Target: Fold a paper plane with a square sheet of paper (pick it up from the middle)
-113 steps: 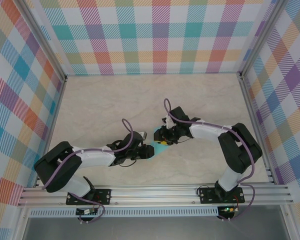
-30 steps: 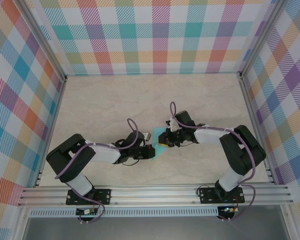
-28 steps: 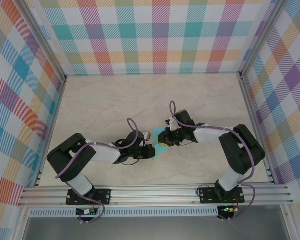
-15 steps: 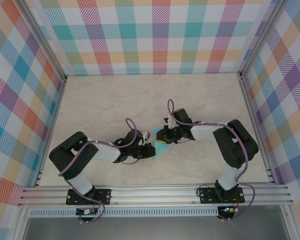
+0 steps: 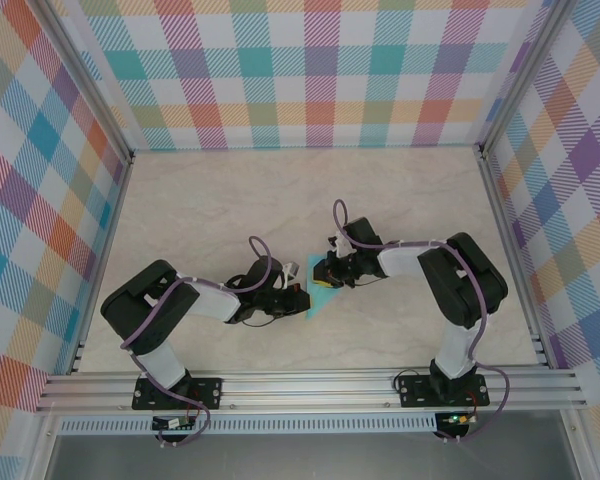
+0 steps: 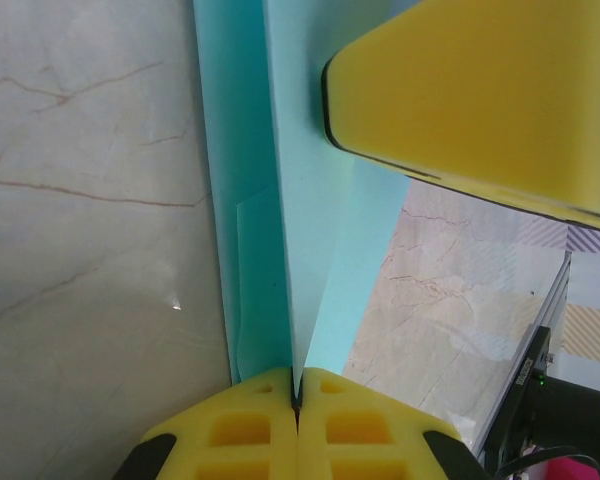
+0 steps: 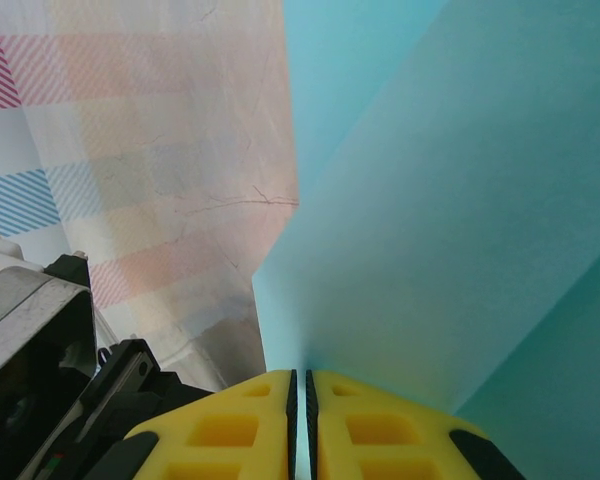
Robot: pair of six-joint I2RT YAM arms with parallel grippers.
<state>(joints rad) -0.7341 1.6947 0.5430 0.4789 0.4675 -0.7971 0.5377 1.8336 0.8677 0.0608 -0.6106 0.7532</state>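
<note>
Both arms stretch low and inward from the rail (image 5: 310, 385) at the near edge, elbows bent outward, and their ends meet near the middle of the table (image 5: 210, 210). The left gripper (image 6: 297, 386) is pinched tight on one edge of the sheet of paper (image 6: 302, 230). The right gripper (image 7: 300, 384) is closed more loosely around another edge. The sheet is light turquoise and creased, and it seems to be held slightly off the surface between them. The tabletop is pale with marble veining. Pastel checked walls (image 5: 300, 70) enclose it on three sides.
</note>
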